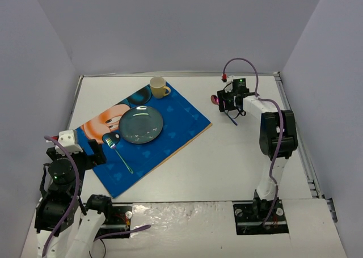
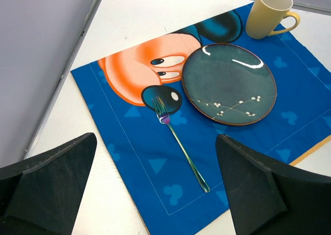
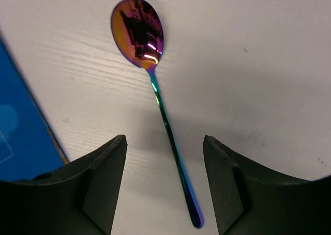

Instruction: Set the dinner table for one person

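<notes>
On the white dinner table (image 1: 238, 156) lies a blue cartoon placemat (image 1: 181, 127) with a dark teal plate (image 1: 140, 125), an iridescent fork (image 1: 121, 154) left of it and a cream mug (image 1: 158, 87) at its far corner. An iridescent spoon (image 3: 155, 100) lies on bare table to the right of the mat. My right gripper (image 3: 165, 193) is open, low over the spoon, its fingers either side of the handle. My left gripper (image 2: 155, 193) is open and empty, above the mat's near edge (image 2: 196, 209), with the fork (image 2: 181, 144) ahead of it.
Grey walls close in the table on three sides. A metal rim (image 1: 295, 127) runs along the table's right edge. In the left wrist view the plate (image 2: 229, 83) and mug (image 2: 269, 12) sit beyond the fork.
</notes>
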Robot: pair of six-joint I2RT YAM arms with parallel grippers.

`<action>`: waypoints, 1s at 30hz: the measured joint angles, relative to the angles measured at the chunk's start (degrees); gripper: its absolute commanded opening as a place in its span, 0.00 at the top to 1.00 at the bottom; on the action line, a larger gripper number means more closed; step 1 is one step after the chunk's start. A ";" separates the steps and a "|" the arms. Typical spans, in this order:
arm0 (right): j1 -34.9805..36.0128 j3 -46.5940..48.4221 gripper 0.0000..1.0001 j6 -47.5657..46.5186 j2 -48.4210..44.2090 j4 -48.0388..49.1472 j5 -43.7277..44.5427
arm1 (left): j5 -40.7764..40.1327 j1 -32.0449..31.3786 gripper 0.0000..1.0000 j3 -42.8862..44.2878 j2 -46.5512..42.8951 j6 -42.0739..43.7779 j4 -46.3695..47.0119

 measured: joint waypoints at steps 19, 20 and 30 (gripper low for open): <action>-0.83 6.90 0.64 -8.14 9.43 -0.73 -4.14 | -3.58 -1.73 0.03 -2.08 -12.48 0.58 -1.41; -0.83 6.96 0.67 -8.26 9.48 -0.72 -4.28 | -3.80 -1.73 0.03 -1.75 -12.51 0.78 -1.43; -0.83 7.73 1.00 -9.28 9.89 -1.50 -5.67 | -4.92 -2.10 0.03 7.99 -9.36 1.71 -1.96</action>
